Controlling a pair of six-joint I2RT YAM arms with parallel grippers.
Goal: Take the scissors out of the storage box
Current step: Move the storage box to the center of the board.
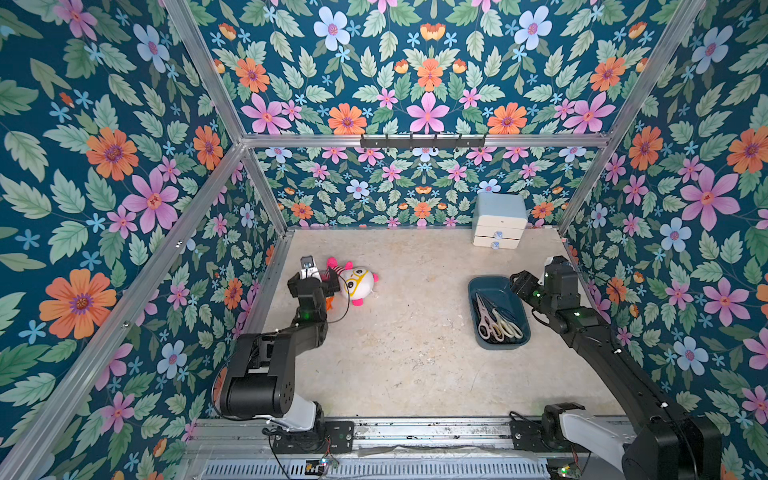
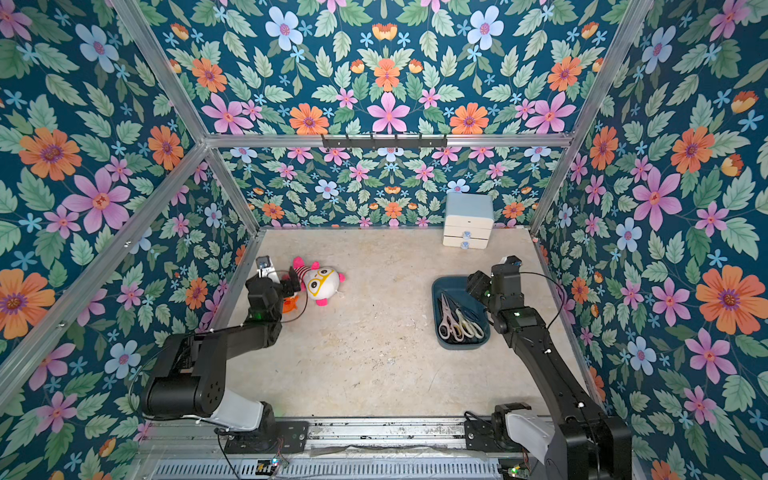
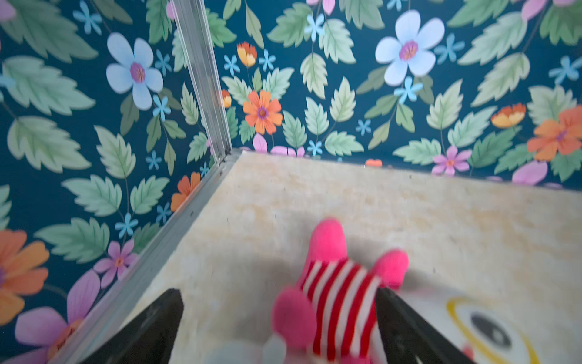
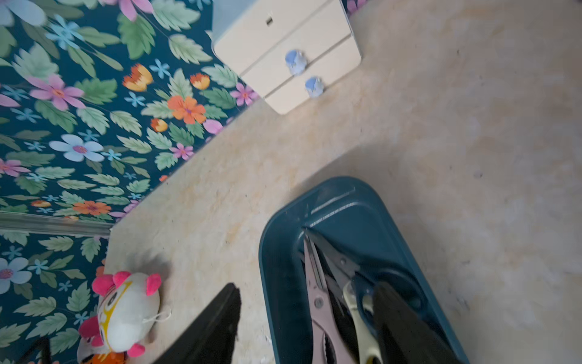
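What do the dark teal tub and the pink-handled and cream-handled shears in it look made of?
Dark teal rounded tub: probably moulded plastic, smooth and slightly glossy; light streaks glint on its inner wall. Pink-handled shears: blades look like bare grey metal with a round pivot rivet; handles likely matte plastic. Cream-handled shears: seemingly the same, partly hidden.

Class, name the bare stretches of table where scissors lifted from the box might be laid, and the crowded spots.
Free: the wide middle of the table between the plush toy and the storage box, and the near strip toward the rail. Crowded: the box, piled with scissors, and its wall side, taken by the right arm.
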